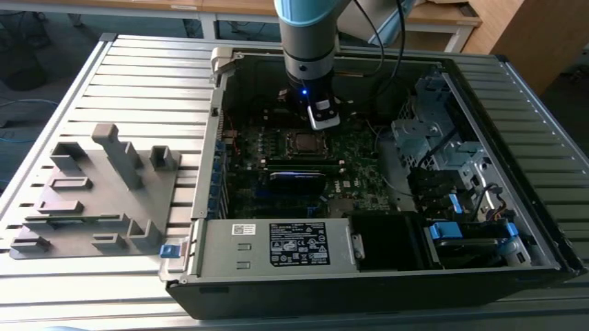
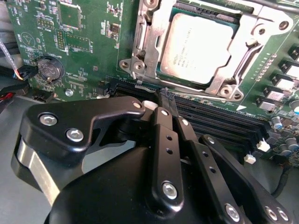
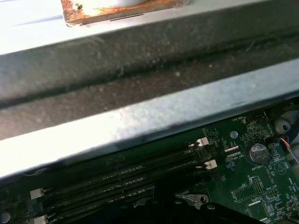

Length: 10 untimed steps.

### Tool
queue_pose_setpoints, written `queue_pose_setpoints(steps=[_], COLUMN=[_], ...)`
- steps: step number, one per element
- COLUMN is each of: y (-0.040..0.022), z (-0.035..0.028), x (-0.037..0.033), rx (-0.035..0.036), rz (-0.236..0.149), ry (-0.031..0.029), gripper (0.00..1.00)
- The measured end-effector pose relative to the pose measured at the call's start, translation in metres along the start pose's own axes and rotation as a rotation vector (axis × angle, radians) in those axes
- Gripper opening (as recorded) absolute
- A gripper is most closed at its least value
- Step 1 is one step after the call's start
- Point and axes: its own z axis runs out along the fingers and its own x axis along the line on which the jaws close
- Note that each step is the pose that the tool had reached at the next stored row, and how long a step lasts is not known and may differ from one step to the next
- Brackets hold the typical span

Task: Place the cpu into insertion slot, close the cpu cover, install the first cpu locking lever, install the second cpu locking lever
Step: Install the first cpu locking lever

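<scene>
Cpu (image 2: 194,49): seated flat in the insertion slot (image 2: 215,14) on the green circuit board (image 2: 88,42). Cpu cover (image 2: 154,42): down, framing the chip's edges. My pincer (image 2: 166,98): clenched, grasping nothing, poised just beside the socket, over the long black memory slots (image 2: 219,121).

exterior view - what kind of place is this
Likely a robotics lab or workshop bench: an open computer case lies on a slatted metal table, a robot arm reaches into it, and wooden desks stand behind.
</scene>
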Motion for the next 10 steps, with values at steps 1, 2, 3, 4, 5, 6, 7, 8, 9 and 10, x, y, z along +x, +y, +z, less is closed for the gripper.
queue_pose_setpoints(steps=[1, 2, 3, 4, 5, 6, 7, 8, 9, 10], y=[0.0000, -0.0001, -0.0001, 0.0000, 0.0000, 0.0000, 0.0001, 0.0002, 0.0004, 0.0005], z=[0.0001, 0.0002, 0.0003, 0.0003, 0.0004, 0.0005, 0.0005, 0.0006, 0.0006, 0.0007], x=[0.0000, 0.0000, 0.0000, 0.0000, 0.0001, 0.0002, 0.0002, 0.0003, 0.0004, 0.0004], rx=[-0.0004, -0.0005, -0.0006, -0.0007, -0.0007, -0.0009, -0.0011, -0.0013, -0.0013, -0.0015], rz=[0.000, 0.000, 0.000, 0.000, 0.000, 0.000, 0.000, 0.000, 0.000, 0.000], ry=[-0.0010, -0.0014, -0.0016, -0.0018, -0.0019, -0.0019, -0.0019, -0.0018, -0.0017, -0.0017], gripper=[0.11, 0.11, 0.11, 0.11, 0.11, 0.11, 0.11, 0.11, 0.11, 0.11])
